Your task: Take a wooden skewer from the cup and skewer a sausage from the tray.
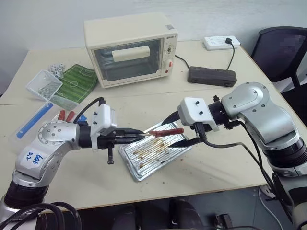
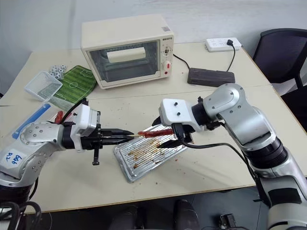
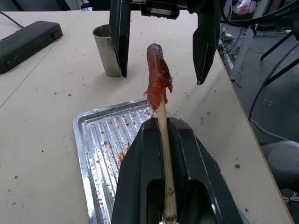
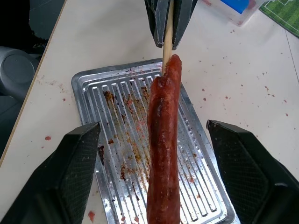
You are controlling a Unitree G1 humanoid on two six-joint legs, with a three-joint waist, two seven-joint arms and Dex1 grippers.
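Because the sausage [image 4: 163,140] looks soft, greasy and light, impaled above the tray [image 4: 88,91] on a thin, probably brittle skewer [image 3: 163,140], it is best carried by the stick, which the left pincer [image 3: 161,128] clamps while the right pincer [image 4: 161,154] stands spread wide, holding nothing.

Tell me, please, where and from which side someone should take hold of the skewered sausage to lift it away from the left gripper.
Grip the bare wooden skewer between the sausage and the left gripper, coming from the side, across the stick. That short stretch is dry, rigid and exposed, while the sausage is glossy, torn at its base and would likely slip or split. The right gripper, with open jaws, flanks the sausage above the tray.
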